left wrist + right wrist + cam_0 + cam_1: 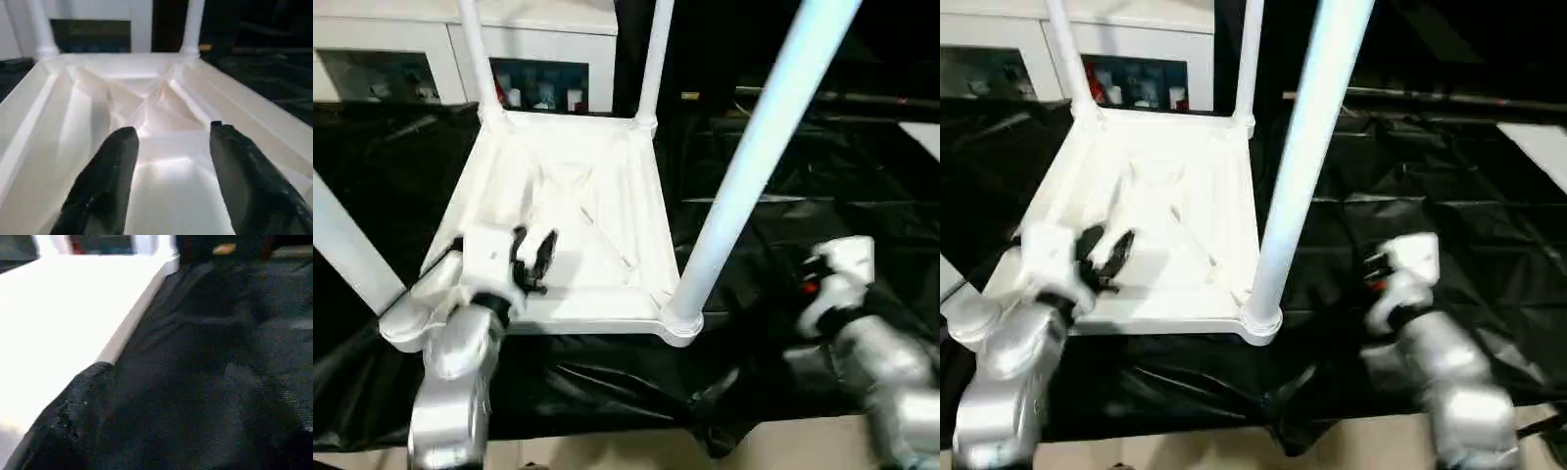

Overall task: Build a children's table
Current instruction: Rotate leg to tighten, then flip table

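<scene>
Upside-down white plastic rectangular tabletop rests on the surface draped in crinkled black sheeting, its ribbed underside up and smooth white tubular legs standing in its round corner sockets. Left tool hovers over the tabletop's near edge, black fingers apart and empty. Right tool, fingers spread and empty, hangs over the sheeting beside the tabletop's right edge.
</scene>
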{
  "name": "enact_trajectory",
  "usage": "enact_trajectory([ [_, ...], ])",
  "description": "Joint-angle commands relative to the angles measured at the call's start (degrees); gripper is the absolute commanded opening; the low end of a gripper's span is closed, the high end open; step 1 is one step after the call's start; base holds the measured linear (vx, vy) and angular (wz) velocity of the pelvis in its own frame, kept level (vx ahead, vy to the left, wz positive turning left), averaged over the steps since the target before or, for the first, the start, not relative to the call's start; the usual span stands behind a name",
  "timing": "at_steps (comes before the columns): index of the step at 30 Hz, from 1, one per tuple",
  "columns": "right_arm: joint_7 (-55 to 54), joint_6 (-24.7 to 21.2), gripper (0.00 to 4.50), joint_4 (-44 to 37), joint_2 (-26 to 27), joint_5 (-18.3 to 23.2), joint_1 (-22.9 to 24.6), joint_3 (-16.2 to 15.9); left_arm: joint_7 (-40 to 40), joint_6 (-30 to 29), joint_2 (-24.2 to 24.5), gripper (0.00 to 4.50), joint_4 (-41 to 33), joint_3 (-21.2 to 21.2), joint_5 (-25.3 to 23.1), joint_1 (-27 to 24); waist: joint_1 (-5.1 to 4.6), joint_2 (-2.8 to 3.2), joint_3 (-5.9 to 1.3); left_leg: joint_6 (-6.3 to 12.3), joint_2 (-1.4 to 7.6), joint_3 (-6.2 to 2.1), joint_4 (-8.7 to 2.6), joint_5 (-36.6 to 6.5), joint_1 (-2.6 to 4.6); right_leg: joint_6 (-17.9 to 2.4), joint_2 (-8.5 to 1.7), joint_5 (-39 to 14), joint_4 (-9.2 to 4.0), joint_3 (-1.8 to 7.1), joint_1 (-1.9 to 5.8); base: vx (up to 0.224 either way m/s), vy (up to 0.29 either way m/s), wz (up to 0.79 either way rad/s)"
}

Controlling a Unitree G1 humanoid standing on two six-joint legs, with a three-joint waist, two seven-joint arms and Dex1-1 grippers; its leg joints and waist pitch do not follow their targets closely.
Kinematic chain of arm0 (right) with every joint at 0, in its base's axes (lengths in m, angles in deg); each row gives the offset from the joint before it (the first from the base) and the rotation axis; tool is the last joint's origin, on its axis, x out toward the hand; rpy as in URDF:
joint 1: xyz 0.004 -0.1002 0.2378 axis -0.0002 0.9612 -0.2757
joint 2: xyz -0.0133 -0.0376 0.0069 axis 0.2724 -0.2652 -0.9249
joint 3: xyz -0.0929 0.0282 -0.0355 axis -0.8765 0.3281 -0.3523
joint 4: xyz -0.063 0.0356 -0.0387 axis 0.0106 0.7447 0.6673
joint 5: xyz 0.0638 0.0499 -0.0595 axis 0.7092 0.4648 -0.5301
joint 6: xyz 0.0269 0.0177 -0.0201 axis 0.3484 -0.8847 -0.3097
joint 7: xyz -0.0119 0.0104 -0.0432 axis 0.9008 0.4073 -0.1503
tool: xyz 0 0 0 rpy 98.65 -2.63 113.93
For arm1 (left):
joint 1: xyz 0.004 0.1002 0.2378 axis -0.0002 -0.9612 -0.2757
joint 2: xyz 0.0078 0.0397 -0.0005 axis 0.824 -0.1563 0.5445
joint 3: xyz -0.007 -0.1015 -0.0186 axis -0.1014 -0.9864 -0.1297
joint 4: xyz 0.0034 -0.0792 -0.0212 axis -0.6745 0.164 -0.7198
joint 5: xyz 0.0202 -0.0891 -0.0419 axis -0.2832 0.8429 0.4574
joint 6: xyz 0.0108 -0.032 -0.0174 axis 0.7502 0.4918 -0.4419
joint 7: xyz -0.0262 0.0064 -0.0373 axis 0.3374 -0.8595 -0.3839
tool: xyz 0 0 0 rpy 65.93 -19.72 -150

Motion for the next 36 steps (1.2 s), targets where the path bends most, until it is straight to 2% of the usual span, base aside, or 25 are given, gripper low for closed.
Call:
enact_trajectory([
  [1, -1.8, 1.3, 4.26, -0.9, 0.4, -1.3, 0.5, 0.0, -2.6, 2.6, -0.7, 2.95, -0.1, -1.3, 1.3, -1.1, -0.14, 0.08, -3.01, 1.56, -0.71, 0.7, -3.61, -21.0, -0.24, -3.4, -0.59, -22.6, -4.77, 1.09, 2.41, 0.0, 0.0, 0.0],
  [2, -2.0, 1.3, 4.3, -1.0, 0.7, -1.3, 0.7, 0.0, -3.2, 2.9, -0.9, 3.01, -0.2, -1.6, 1.4, -1.4, -0.01, -0.47, -3.02, 1.79, -0.74, 0.67, -3.5, -20.2, -0.58, -3.2, -0.71, -22.8, -4.66, 1.1, 2.61, 0.0, 0.0, 0.0],
  [3, -2.0, 1.4, 4.43, -1.1, 0.8, -1.3, 0.7, 0.0, -3.2, 3.0, -0.9, 3.17, -0.2, -1.7, 1.5, -1.5, 0.18, 0.28, -2.91, 1.75, -0.71, 0.66, -3.64, -19.3, -0.68, -3.1, -0.87, -23.5, -4.63, 1.21, 2.55, 0.0, 0.0, 0.0],
  [4, -2.4, 1.6, 4.5, -0.5, 1.4, -1.1, 0.1, -0.4, -3.9, 3.3, -1.1, 3.36, -0.4, -2.6, 1.9, -1.6, 0.24, 0.06, -2.91, 1.71, -0.61, 0.58, -3.66, -18.7, -0.64, -2.6, -0.89, -24.0, -4.53, 1.24, 2.47, 0.0, 0.0, 0.0],
  [5, -2.4, 2.1, 4.5, 0.6, 1.4, -1.6, -0.6, -0.9, -4.7, 3.6, -1.3, 3.36, -0.5, -3.2, 1.9, -1.6, 0.06, -0.56, -2.86, 1.76, -0.57, 0.68, -3.62, -18.9, -0.68, -2.3, -0.79, -24.1, -4.68, 1.21, 2.39, 0.0, 0.0, 0.0],
  [7, -2.0, 2.8, 4.5, 2.6, 1.1, -3.0, -2.5, -2.4, -6.2, 2.7, -2.5, 3.41, -1.7, -3.7, 2.3, -2.0, -0.09, -0.23, -2.83, 1.36, -0.54, 0.5, -3.73, -19.5, -0.63, -2.3, -0.88, -24.3, -4.52, 1.16, 2.38, 0.0, 0.0, 0.0],
  [11, -5.8, 4.6, 4.5, 5.5, 0.8, -7.6, -5.0, -4.3, -7.5, 2.7, -1.7, 3.77, -1.3, -2.3, 0.5, -2.5, -0.04, -0.15, -2.82, 0.95, -0.58, 0.55, -3.6, -20.1, -0.34, -2.1, -0.77, -23.7, -4.6, 1.27, 2.08, 0.0, 0.0, 0.0],
  [12, -6.6, 5.4, 4.5, 6.4, 0.9, -8.5, -5.4, -4.6, -7.8, 3.3, -1.3, 3.77, -1.1, -2.1, 0.0, -2.6, 0.14, 0.35, -2.92, 0.53, -0.61, 0.51, -3.59, -19.7, -0.34, -2.2, -0.79, -22.2, -4.42, 1.34, 2.18, 0.0, 0.0, 0.0],
  [14, -7.7, 6.6, 4.5, 7.1, 0.3, -10.6, -5.6, -5.8, -8.5, 3.1, -0.6, 3.77, -1.6, -1.6, -0.9, -3.2, 0.25, 0.13, -3.04, 0.43, -0.63, 0.58, -3.48, -19.3, -0.29, -2.6, -0.71, -20.0, -4.2, 1.39, 2.25, 0.0, 0.0, 0.0],
  [15, -7.6, 5.4, 4.5, 6.7, 0.8, -9.6, -5.4, -5.3, -8.4, 2.8, -0.5, 3.77, -2.3, -1.2, -1.2, -3.6, 0.3, -0.24, -3.12, 0.57, -0.66, 0.65, -3.45, -18.5, -0.44, -2.8, -0.7, -18.8, -4.0, 1.41, 2.5, 0.0, 0.0, 0.0],
  [17, -7.9, 4.2, 4.5, 6.1, 1.4, -8.4, -5.2, -4.4, -8.3, 2.8, -0.4, 3.77, -3.0, -0.6, -1.7, -3.9, 0.38, -0.07, -3.12, 0.97, -0.52, 0.59, -3.51, -17.9, -0.5, -3.3, -0.78, -17.3, -3.76, 1.47, 2.62, 0.0, 0.0, 0.0],
  [18, -7.9, 4.1, 4.5, 5.7, 1.4, -8.2, -4.6, -4.1, -8.0, 2.8, 0.0, 3.77, -3.4, 0.3, -2.5, -4.1, 0.31, -0.42, -3.12, 1.16, -0.49, 0.65, -3.5, -18.0, -0.49, -3.2, -0.71, -17.4, -3.85, 1.46, 2.61, 0.0, 0.0, 0.0],
  [19, -8.0, 5.0, 4.5, 5.5, 1.3, -8.4, -3.4, -4.0, -7.9, 3.0, 0.5, 3.77, -3.7, 1.5, -3.4, -4.4, 0.35, -0.33, -3.06, 1.17, -0.51, 0.66, -3.51, -18.1, -0.5, -3.3, -0.77, -17.8, -3.78, 1.5, 2.61, 0.0, 0.0, 0.0],
  [20, -8.2, 5.1, 4.5, 5.5, 1.4, -8.3, -2.9, -3.8, -8.0, 3.0, 0.5, 3.77, -3.4, 1.7, -3.4, -4.2, 0.43, -0.19, -3.01, 1.1, -0.54, 0.66, -3.51, -18.7, -0.39, -3.0, -0.78, -18.7, -3.92, 1.5, 2.51, 0.0, 0.0, 0.0],
  [22, -9.0, 4.6, 4.5, 4.2, 1.6, -8.0, -1.1, -3.0, -7.9, 2.7, 0.5, 3.77, -3.2, 2.6, -3.0, -4.0, 0.18, 1.18, -2.89, 0.54, -0.64, 0.58, -3.57, -20.3, -0.24, -2.7, -0.78, -20.3, -4.19, 1.52, 2.31, 0.0, 0.0, 0.0],
  [23, -9.1, 4.5, 4.5, 3.6, 1.7, -7.9, -0.5, -2.8, -7.7, 2.6, 0.7, 3.77, -3.2, 3.0, -3.1, -3.9, -0.02, 0.47, -2.92, 0.57, -0.71, 0.6, -3.5, -21.1, -0.27, -2.4, -0.65, -21.0, -4.38, 1.42, 2.38, 0.0, 0.0, 0.0],
  [24, -8.8, 4.4, 4.5, 2.6, 1.7, -7.5, 0.3, -2.6, -7.3, 2.6, 0.9, 3.77, -3.0, 3.6, -3.2, -3.7, 0.05, 1.19, -2.98, 0.39, -0.75, 0.44, -3.57, -21.3, -0.24, -2.4, -0.69, -21.0, -4.23, 1.42, 2.46, 0.0, 0.0, 0.0],
  [25, -8.4, 4.5, 4.5, 1.2, 1.5, -7.2, 1.7, -2.5, -7.1, 2.9, 1.2, 3.77, -2.5, 4.2, -3.3, -3.3, -0.11, 0.84, -2.91, 0.66, -0.8, 0.55, -3.5, -21.6, -0.33, -2.1, -0.6, -21.3, -4.51, 1.4, 2.42, 0.0, 0.0, 0.0],
  [26, -8.3, 4.6, 4.5, 0.9, 1.4, -7.2, 2.1, -2.5, -6.9, 3.1, 1.3, 3.77, -2.1, 4.2, -3.1, -3.1, -0.1, 1.41, -2.97, 0.68, -0.84, 0.45, -3.52, -21.7, -0.26, -2.1, -0.65, -21.4, -4.39, 1.39, 2.44, 0.0, 0.0, 0.0],
  [29, -7.6, 5.1, 4.5, 0.2, 0.8, -6.9, 3.5, -2.0, -6.9, 3.7, 1.1, 3.77, -0.9, 4.2, -2.6, -2.5, -0.41, 0.44, -2.98, 1.38, -1.0, 0.57, -3.36, -21.1, -0.58, -1.1, -0.66, -24.6, -4.72, 1.26, 2.48, 0.0, 0.0, 0.0],
  [32, -6.7, 4.7, 4.5, -0.3, -0.7, -6.5, 3.7, -1.2, -7.2, 3.8, 1.3, 3.77, -0.7, 4.0, -1.7, -2.1, -0.35, 0.63, -3.01, 1.53, -0.97, 0.5, -3.32, -20.8, -0.52, -0.7, -0.72, -25.9, -4.75, 1.24, 2.34, 0.0, 0.0, 0.0],
  [33, -6.3, 4.6, 4.5, 0.1, -1.0, -6.2, 3.2, -1.0, -6.8, 3.8, 1.7, 3.77, -0.4, 3.6, -1.1, -2.1, -0.46, 0.36, -3.3, 2.11, -1.0, 0.59, -2.95, -16.2, -1.21, -1.7, -0.59, -20.2, -4.51, 1.35, 2.3, 0.0, 0.0, 0.0],
  [34, -6.3, 4.6, 4.5, 0.1, -1.0, -6.3, 3.2, -1.0, -6.8, 3.8, 1.7, 3.77, -0.4, 3.6, -1.1, -2.2, -0.42, 0.52, -3.57, 2.81, -1.08, 0.64, -2.51, -11.1, -1.74, -3.3, -0.39, -14.1, -4.05, 1.35, 2.17, 0.0, 0.0, 0.0],
  [35, -6.2, 4.9, 4.5, 0.7, -1.4, -6.5, 2.8, -1.0, -6.6, 3.8, 2.0, 3.77, -0.5, 3.5, -1.0, -2.3, -0.48, 0.47, -4.31, 5.86, -1.68, 1.02, -1.06, 2.3, -2.62, -7.4, 0.37, 2.4, -2.81, 0.97, 1.62, 0.0, 0.0, 0.0],
  [36, -6.2, 5.0, 4.5, 1.6, -1.9, -6.8, 2.1, -0.8, -6.8, 3.3, 2.6, 3.77, -0.8, 3.6, -1.4, -2.8, -0.53, 0.5, -5.01, 8.17, -2.32, 1.2, -0.07, 10.8, -3.03, -9.6, 0.94, 12.3, -1.97, 0.55, 1.09, 0.0, 0.0, 0.0],
])
